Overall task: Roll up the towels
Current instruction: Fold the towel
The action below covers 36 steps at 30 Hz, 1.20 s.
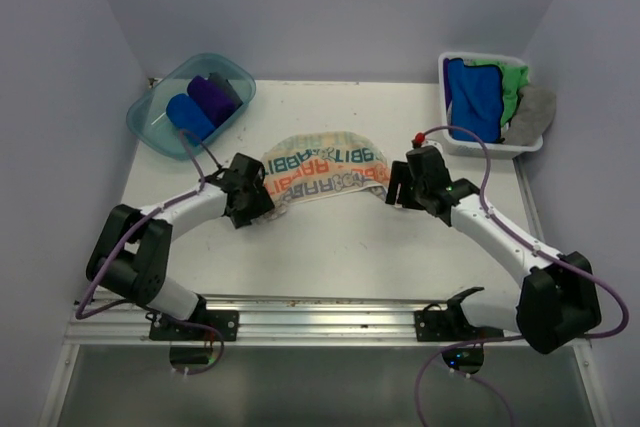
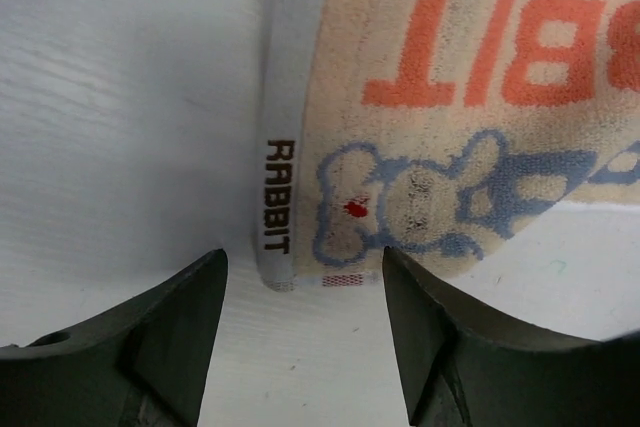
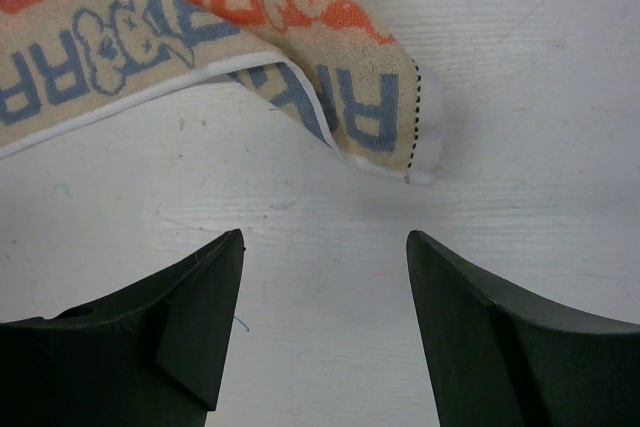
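Note:
A cream towel (image 1: 325, 167) with teal and orange lettering lies loosely folded at the table's centre. My left gripper (image 1: 250, 202) sits at its left end. In the left wrist view the left gripper (image 2: 305, 277) is open, and the towel (image 2: 480, 147) corner with its white label lies just ahead of the fingertips, untouched. My right gripper (image 1: 400, 182) is at the towel's right end. The right wrist view shows the right gripper (image 3: 325, 257) open over bare table, with the towel (image 3: 200, 37) corner a short way ahead.
A translucent teal tub (image 1: 140, 122) at the back left holds rolled blue (image 1: 188, 115), purple (image 1: 212, 97) and grey (image 1: 225, 85) towels. A white basket (image 1: 470, 147) at the back right holds loose blue (image 1: 470, 97), green (image 1: 512, 87) and grey (image 1: 532, 112) towels. Walls close in on both sides.

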Each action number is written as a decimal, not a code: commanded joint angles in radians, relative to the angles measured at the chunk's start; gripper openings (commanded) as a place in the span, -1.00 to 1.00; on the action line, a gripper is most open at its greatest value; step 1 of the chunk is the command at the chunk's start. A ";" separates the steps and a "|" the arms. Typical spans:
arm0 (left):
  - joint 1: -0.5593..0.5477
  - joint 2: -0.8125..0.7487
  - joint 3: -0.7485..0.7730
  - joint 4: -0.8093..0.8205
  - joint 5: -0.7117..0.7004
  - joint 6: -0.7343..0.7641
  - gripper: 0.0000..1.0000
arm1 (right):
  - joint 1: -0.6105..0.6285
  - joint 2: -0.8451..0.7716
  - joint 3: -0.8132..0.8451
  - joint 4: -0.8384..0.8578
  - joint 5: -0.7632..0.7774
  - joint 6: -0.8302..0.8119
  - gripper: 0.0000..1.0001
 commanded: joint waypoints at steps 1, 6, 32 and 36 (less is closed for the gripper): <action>-0.035 0.066 0.037 0.037 -0.012 -0.030 0.33 | -0.030 0.011 -0.001 -0.003 -0.025 0.042 0.41; -0.030 0.096 0.080 0.003 -0.071 -0.023 -0.59 | -0.126 0.037 -0.034 0.019 -0.089 0.065 0.45; 0.102 -0.093 0.070 -0.026 -0.055 0.062 -1.00 | -0.218 0.223 -0.105 0.258 -0.146 0.178 -0.45; 0.111 -0.105 0.083 -0.035 -0.050 0.080 -1.00 | -0.226 0.197 -0.104 0.258 -0.137 0.167 -0.78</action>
